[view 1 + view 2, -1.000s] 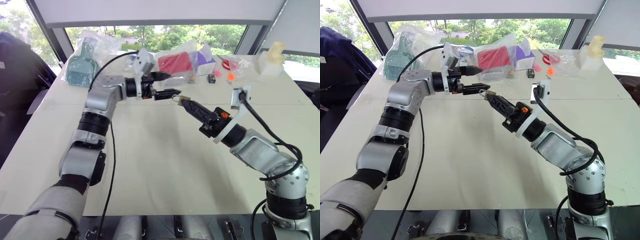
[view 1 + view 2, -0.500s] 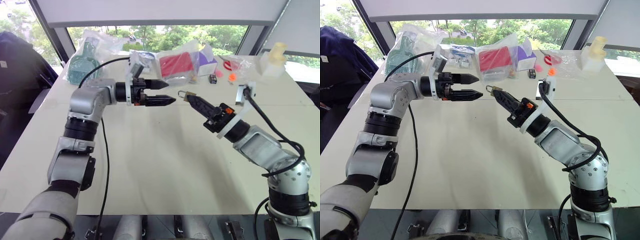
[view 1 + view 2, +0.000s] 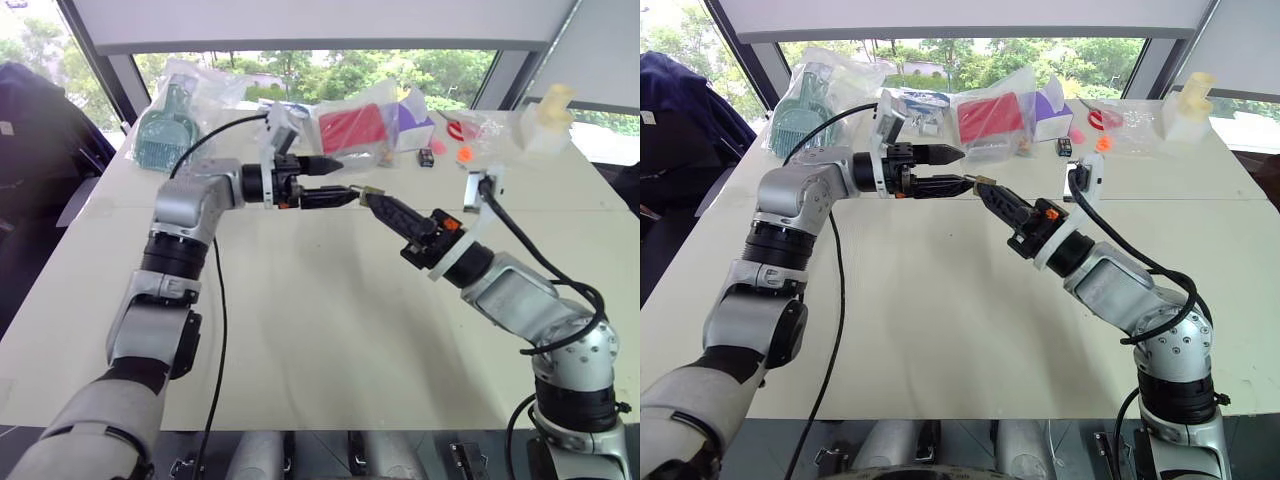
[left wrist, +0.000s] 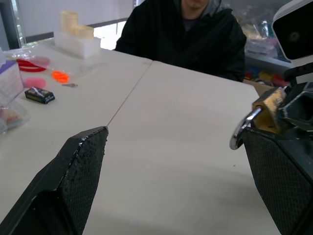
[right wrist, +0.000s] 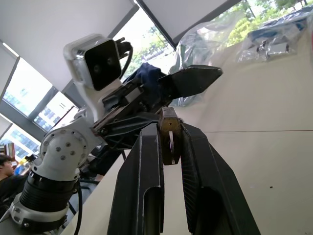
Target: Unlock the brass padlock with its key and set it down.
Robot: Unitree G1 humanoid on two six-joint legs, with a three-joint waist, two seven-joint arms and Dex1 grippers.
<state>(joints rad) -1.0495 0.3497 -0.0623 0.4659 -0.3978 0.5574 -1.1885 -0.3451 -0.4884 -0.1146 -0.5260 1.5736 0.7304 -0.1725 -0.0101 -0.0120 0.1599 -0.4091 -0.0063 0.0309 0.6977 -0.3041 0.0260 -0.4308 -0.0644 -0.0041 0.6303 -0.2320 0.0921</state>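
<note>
My right gripper (image 3: 376, 201) is shut on the brass padlock (image 3: 371, 192) and holds it up above the middle of the table. The padlock's brass body (image 5: 168, 132) sits between the two fingertips, and its silvery shackle (image 4: 239, 133) sticks out to one side. My left gripper (image 3: 347, 177) is open and points level at the padlock from the left. Its lower fingertip is at the padlock's shackle, and nothing is between its fingers (image 4: 84, 161). A tiny thin silvery piece that looks like the key (image 4: 70, 85) lies on the table beside a small black box (image 4: 40, 94).
Along the table's far edge lie clear bags holding a teal brush (image 3: 165, 130) and a red item (image 3: 350, 127). A purple box (image 3: 410, 118), red scissors (image 3: 455, 128), orange bits (image 3: 462, 153) and a cream block (image 3: 545, 118) lie there too. A person in black (image 4: 195, 34) sits at the table.
The camera view has shifted. My left gripper has drawn slightly back from the padlock and turned a little, staying open. My right gripper keeps its hold and has not moved.
</note>
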